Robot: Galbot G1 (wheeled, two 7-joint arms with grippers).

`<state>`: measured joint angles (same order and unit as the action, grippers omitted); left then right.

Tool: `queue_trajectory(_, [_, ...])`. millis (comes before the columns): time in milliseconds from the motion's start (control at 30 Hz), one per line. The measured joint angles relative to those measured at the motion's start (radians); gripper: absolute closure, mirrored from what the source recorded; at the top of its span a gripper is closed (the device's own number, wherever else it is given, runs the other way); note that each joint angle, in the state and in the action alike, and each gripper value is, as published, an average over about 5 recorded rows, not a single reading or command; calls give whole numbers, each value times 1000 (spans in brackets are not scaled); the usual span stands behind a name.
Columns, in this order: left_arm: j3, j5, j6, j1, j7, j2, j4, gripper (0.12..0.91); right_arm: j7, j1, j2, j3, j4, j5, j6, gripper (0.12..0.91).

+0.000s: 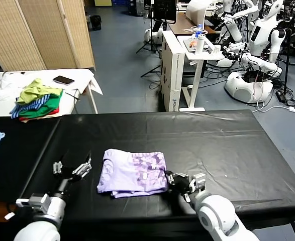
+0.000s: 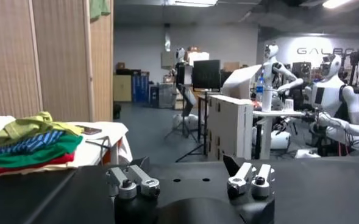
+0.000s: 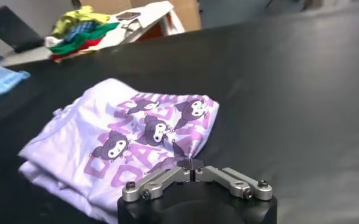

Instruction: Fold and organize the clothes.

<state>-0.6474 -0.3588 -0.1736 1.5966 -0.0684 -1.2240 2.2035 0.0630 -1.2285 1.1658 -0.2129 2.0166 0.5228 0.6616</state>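
1 black table (image 1: 227,145) fronts a robot-filled lab.

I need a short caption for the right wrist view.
Right claw shut on the edge of the folded lavender T-shirt on the black table.

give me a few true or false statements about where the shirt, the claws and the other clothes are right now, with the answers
1. The lavender T-shirt lies folded on the black table. True.
2. The right claw is wide open above the shirt. False: it is shut, pinching the shirt's right edge.
3. The left claw is open and holds nothing. True: it sits beside the shirt, apart from it.
4. The pile of green, striped and red garments sits on the black table next to the shirt. False: it is on a separate white table farther back on the robot's left.
5. The shirt shows a cartoon print on its upper face. True.
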Motion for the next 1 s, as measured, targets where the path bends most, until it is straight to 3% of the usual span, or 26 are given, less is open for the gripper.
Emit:
queue_trajectory(133, [-1, 4, 10, 2, -5, -3, -7, 123, -1, -10, -15, -12, 12, -1, -1, 877])
queue_trajectory(200, [0, 5, 10, 3, -5, -1, -8, 123, 0, -20, -23, -20, 22, -1, 0, 825])
queue_trajectory(500, [6, 3, 60, 25, -8, 21, -12, 123, -9, -85, -53, -66, 88, 4, -19, 280])
queue_trajectory(600, [6, 2, 74, 40, -12, 28, -9, 123, -13, -116, -55, -86, 116, 3, -45, 154])
queue_trajectory(1000, [-11, -20, 41, 148, -45, 75, 49, 123, -6, -288, -49, -189, 231, -63, -200, 118])
